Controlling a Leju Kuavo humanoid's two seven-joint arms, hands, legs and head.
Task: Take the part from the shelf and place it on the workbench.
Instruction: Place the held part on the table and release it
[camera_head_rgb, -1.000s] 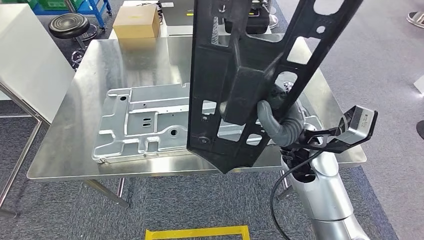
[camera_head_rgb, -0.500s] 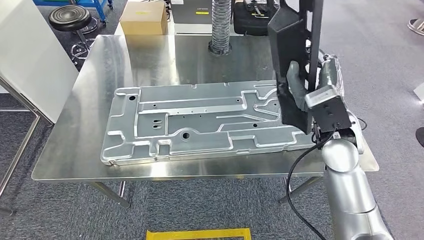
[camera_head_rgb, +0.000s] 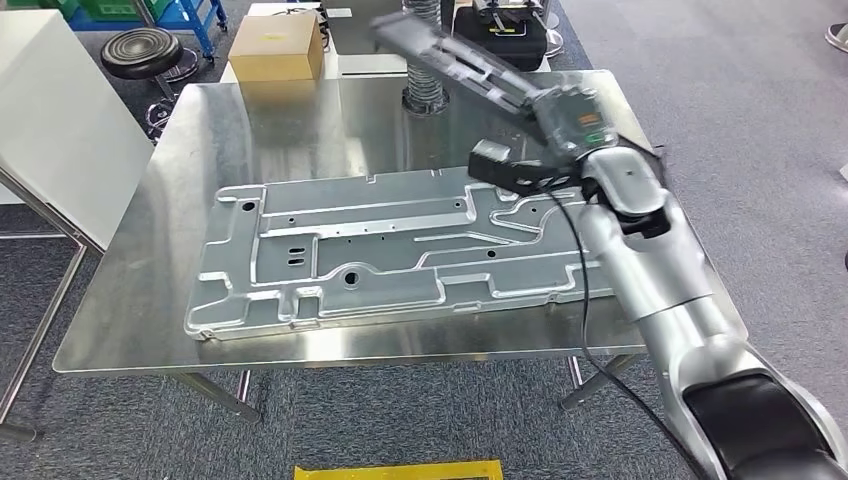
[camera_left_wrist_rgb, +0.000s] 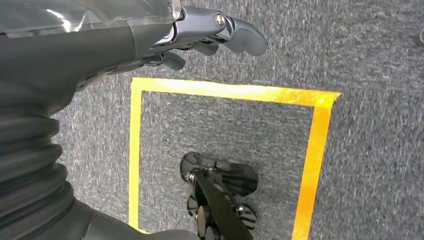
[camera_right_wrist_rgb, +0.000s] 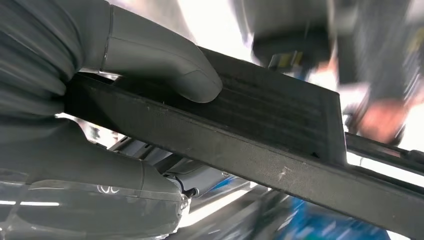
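Nearest, the left hand (camera_left_wrist_rgb: 200, 35) hangs low over grey carpet (camera_left_wrist_rgb: 370, 60) with a yellow tape square (camera_left_wrist_rgb: 230, 90) on it; its fingers (camera_left_wrist_rgb: 240, 37) are open and extended with nothing between them, well apart from the work.

Farther out, the tabletop (camera_head_rgb: 180, 250) carries a long stamped metal plate (camera_head_rgb: 380, 250) lying flat, its length running left to right across most of the surface.

Above the plate's far edge, near its right end, the right hand (camera_right_wrist_rgb: 115, 100) is clamped on the black frame part (camera_head_rgb: 450, 55). In the right wrist view the thumb (camera_right_wrist_rgb: 165, 65) presses on one face of a flat black bar of the part (camera_right_wrist_rgb: 260, 145) and the fingers (camera_right_wrist_rgb: 100, 172) close in from the other side. In the head view the part is blurred; it seems to lie close to level in the air, its long axis running from the hand away toward the far left, above the far half of the tabletop and not touching it.

So the right hand alone is placed to set it down. What matters next, I judge, is that the part's length lies at an angle over the plate's far edge, and bare steel is left mainly at the back, so lowering it likely means keeping the long axis along that far strip.

Behind the tabletop stand a cardboard box (camera_head_rgb: 275, 48) and a round stool (camera_head_rgb: 140, 50).
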